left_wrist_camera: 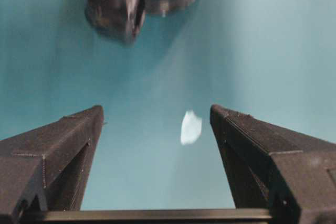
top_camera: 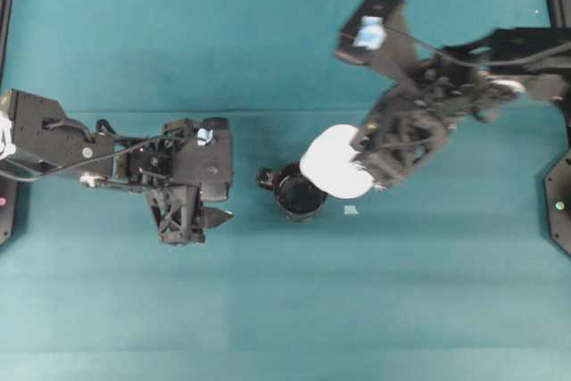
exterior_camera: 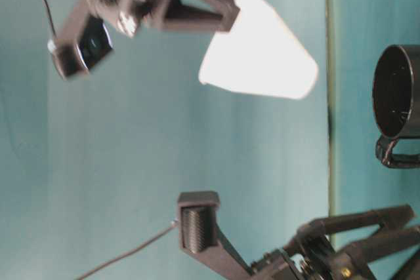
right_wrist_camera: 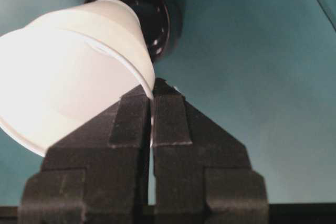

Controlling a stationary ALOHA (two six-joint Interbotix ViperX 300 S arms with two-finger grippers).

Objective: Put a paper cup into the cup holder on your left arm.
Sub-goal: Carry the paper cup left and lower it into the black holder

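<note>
Pinched at its rim, paper cup [top_camera: 335, 162] overhangs cup holder [top_camera: 297, 194].

paper cup [top_camera: 335, 163] above and just right of cup holder [top_camera: 298, 192], left pincer [top_camera: 207, 218] left of holder

I find no text, number, brand or sign that I can read in any view. The cup [top_camera: 335, 162] is plain white and the cup holder [top_camera: 297, 194] plain black. The blue tags on the left arm [top_camera: 205, 136] and right arm [top_camera: 368, 36] are blurred, and the small scrap [top_camera: 351, 211] on the table shows no marking.
</note>
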